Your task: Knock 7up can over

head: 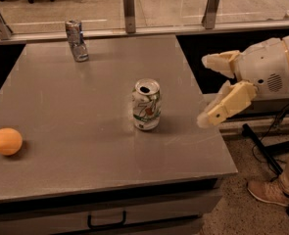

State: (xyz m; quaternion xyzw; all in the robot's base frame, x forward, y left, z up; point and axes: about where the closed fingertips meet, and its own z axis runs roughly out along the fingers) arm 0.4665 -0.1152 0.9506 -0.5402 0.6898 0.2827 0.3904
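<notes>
Hovering the gripper (pixel 204 91) just off the surface's (pixel 60 106) right edge, I am holding its jaws spread wide to offer a broad pushing face. The 7up can (pixel 146 105) is standing upright mid-surface, untouched.

a grey table (pixel 85 97) with a drawer (pixel 149 218) stood on speckled floor (pixel 242 212). behind it ran a glass partition (pixel 168 4) on metal posts (pixel 129 10).
</notes>
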